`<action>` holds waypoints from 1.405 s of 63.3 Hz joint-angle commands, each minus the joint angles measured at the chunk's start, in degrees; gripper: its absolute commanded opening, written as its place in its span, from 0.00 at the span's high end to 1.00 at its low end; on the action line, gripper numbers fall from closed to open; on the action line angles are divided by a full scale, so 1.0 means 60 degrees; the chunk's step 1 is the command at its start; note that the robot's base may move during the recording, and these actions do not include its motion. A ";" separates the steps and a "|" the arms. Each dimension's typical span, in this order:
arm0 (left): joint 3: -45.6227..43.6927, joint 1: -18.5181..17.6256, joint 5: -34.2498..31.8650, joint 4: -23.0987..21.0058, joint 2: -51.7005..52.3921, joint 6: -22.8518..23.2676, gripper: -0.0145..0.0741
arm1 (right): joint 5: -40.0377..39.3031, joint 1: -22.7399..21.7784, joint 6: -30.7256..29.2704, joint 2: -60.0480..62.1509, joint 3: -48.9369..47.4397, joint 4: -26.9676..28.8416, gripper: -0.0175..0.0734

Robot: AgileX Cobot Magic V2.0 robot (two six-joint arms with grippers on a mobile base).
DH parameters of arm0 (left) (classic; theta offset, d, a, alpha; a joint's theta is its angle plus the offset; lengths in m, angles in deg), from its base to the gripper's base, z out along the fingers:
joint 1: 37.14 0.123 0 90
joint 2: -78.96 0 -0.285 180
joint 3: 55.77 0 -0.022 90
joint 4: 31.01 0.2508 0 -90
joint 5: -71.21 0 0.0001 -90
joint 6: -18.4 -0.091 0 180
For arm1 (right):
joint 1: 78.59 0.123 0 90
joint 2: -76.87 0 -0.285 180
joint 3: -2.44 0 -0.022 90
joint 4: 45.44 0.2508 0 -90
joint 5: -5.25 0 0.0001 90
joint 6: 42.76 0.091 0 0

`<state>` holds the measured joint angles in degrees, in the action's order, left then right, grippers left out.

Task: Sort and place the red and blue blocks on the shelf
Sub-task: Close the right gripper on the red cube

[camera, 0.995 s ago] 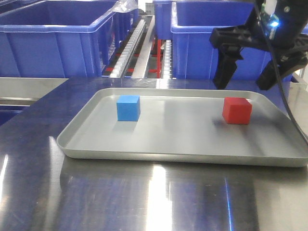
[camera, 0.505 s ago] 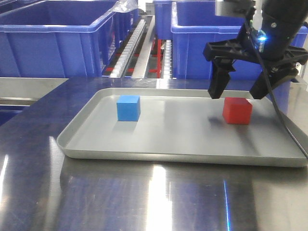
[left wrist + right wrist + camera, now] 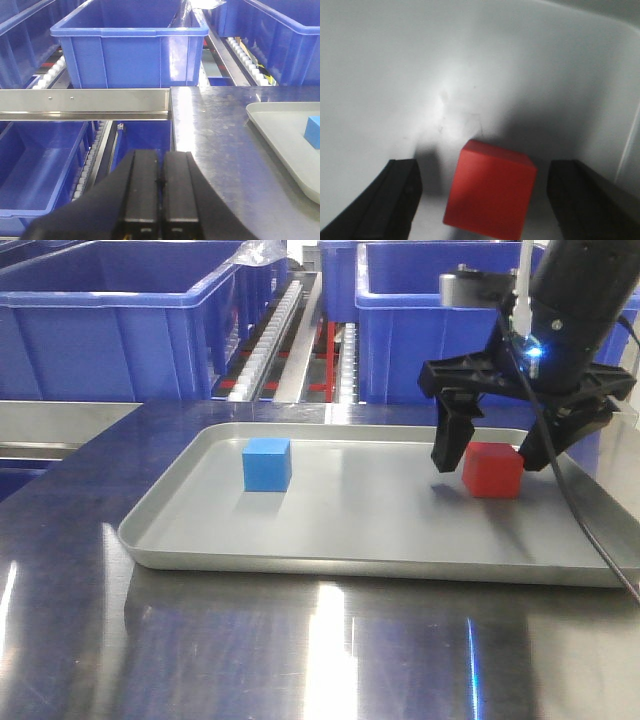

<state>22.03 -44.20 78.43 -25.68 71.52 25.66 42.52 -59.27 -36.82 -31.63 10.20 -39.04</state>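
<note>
Left wrist view has the left gripper [image 3: 160,190] pressed together, low and short of the shelf [image 3: 85,100] rail. On the tray [image 3: 300,565], toward its far right corner, the red block [image 3: 492,470] sits between the spread fingers of the right gripper [image 3: 491,463], touching neither. It looks slightly turned to them, so closing could catch a corner and twist it loose. The blue block [image 3: 266,463] lies toward the far left corner, well apart.

Polished steel tabletop [image 3: 300,660], streaked with bright reflections of overhead light, bearing a shallow grey tray [image 3: 330,565]. Behind it stand two large dark-blue plastic bins, left bin [image 3: 110,330] and right bin [image 3: 400,340]. A lower blue bin [image 3: 40,170] sits beside the table's edge.
</note>
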 commanded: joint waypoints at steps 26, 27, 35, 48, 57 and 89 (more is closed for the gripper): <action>0.0278 -0.0009 -0.0902 -0.0069 0.0173 0.0000 0.70 | -0.0323 0.0031 -0.0067 0.0288 -0.0332 -0.0208 0.12; 0.0278 -0.0009 -0.0902 -0.0069 0.0173 0.0000 0.70 | -0.0323 0.0031 -0.0067 0.0288 -0.0332 -0.0208 0.12; 0.0278 -0.0009 -0.0902 -0.0069 0.0173 0.0000 0.70 | -0.0348 0.0031 -0.0067 0.0288 -0.0332 -0.0208 0.12; 0.0278 -0.0009 -0.0902 -0.0069 0.0173 0.0000 0.70 | -0.0348 0.0031 -0.0067 0.0288 -0.0332 -0.0208 0.12; 0.0278 -0.0009 -0.0902 -0.0069 0.0173 0.0000 0.70 | -0.0368 0.0031 -0.0067 0.0276 -0.0332 -0.0217 0.12; 0.0278 -0.0009 -0.0902 -0.0069 0.0173 0.0000 0.70 | -0.0356 0.0031 -0.0067 0.0195 -0.0332 -0.0220 0.13</action>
<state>22.03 -44.20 78.43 -25.68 71.52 25.66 42.50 -59.27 -36.82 -33.24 10.15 -39.78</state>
